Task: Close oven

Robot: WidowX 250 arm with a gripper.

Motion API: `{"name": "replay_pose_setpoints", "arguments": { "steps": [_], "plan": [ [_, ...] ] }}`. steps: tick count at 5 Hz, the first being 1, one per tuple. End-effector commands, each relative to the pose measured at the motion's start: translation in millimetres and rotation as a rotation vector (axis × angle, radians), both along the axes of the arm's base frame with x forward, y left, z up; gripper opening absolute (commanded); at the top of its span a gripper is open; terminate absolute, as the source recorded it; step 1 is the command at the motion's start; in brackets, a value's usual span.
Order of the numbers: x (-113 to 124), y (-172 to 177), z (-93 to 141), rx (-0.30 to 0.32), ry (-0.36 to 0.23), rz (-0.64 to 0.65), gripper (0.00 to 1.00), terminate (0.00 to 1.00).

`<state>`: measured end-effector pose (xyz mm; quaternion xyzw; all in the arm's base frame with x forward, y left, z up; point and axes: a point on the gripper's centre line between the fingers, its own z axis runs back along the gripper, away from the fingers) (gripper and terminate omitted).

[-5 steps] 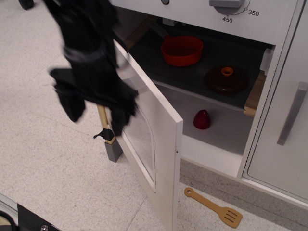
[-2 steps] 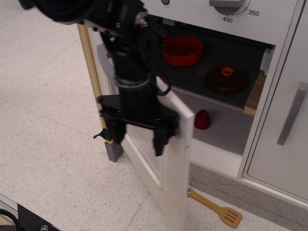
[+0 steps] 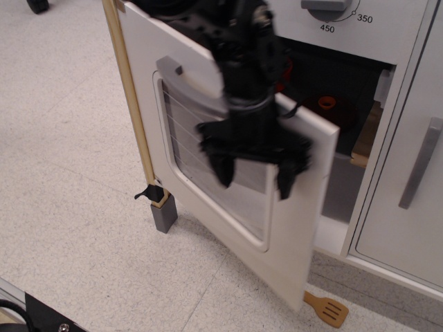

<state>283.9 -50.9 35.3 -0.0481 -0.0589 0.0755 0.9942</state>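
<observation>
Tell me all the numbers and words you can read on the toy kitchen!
"450" stands on the white panel above the oven, below the grey knob.
"350" stands on the same panel, right of the knob.
The small tick marks around the knob carry no text.
Nothing readable shows on the oven door, the cabinet door, the wooden spatula or the robot's hand.

- A wooden spatula [image 3: 327, 308] lies on the speckled floor [image 3: 69, 207], its handle end hidden.
- A plain white cabinet door [image 3: 408, 200] at the right carries a straight grey bar handle [image 3: 420, 163].
- A grey dial [image 3: 325, 5] sits at the top, with the numbers 450 and 350 printed beside it.
- A small grey block foot [image 3: 165, 217] rests on the floor under a light wood post.
</observation>
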Motion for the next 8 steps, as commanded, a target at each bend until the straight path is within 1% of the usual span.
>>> {"name": "replay_pose_setpoints", "arguments": {
  "steps": [1,2,3,5,6,7,8],
  "plan": [
    [53,-11,28,0.007,-0.14,0.047,1.0,0.0],
    [70,-13,29,0.023,-0.166,0.065,1.0,0.0],
    [84,-8,27,0.039,-0.173,0.088,1.0,0.0],
    [96,-3,22,0.064,-0.199,0.099,1.0,0.0],
    [88,-2,24,0.065,-0.215,0.077,1.0,0.0],
    [78,-3,22,0.078,-0.215,0.052,1.0,0.0],
    [65,0,25,0.063,-0.152,0.026,1.0,0.0]
  ]
}}
